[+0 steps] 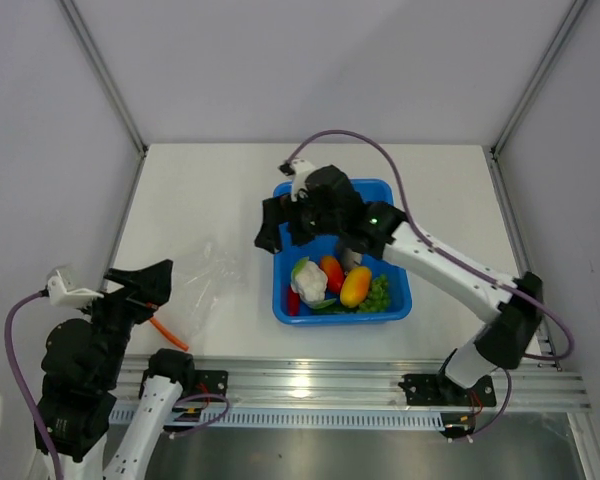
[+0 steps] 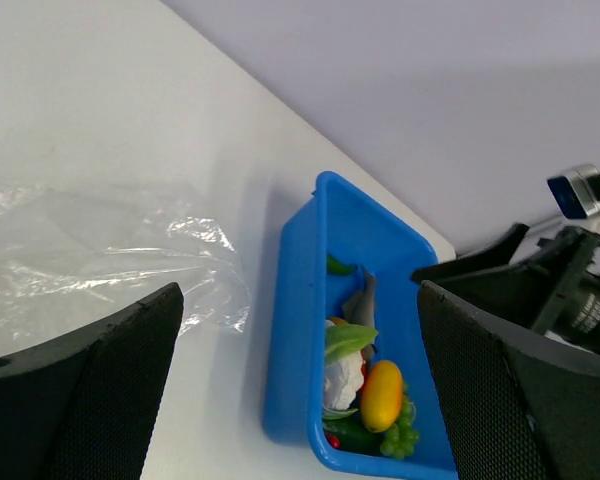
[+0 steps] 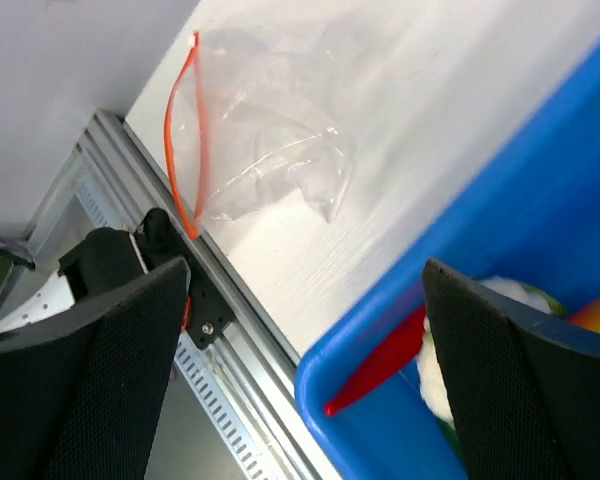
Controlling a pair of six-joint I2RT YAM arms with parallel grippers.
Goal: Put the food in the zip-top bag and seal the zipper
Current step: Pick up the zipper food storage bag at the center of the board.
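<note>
1. Currently the left pincer (image 1: pixel 158 288) hovers at the left side of the zip-top bag (image 1: pixel 205 275), jaws wide apart and empty
2. The right pincer (image 1: pixel 286 232), jaws also spread and empty, hangs over the left wall of the blue tub (image 1: pixel 340 320)
3. The food (image 1: pixel 335 285) lies heaped in the tub's near half
4. The bag lies crumpled on the table (image 1: pixel 210 190) left of the tub, its zipper (image 1: pixel 168 333) at the near edge

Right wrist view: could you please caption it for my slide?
Open right tool hovers over blue tub; clear zip-top bag lies beyond.
</note>
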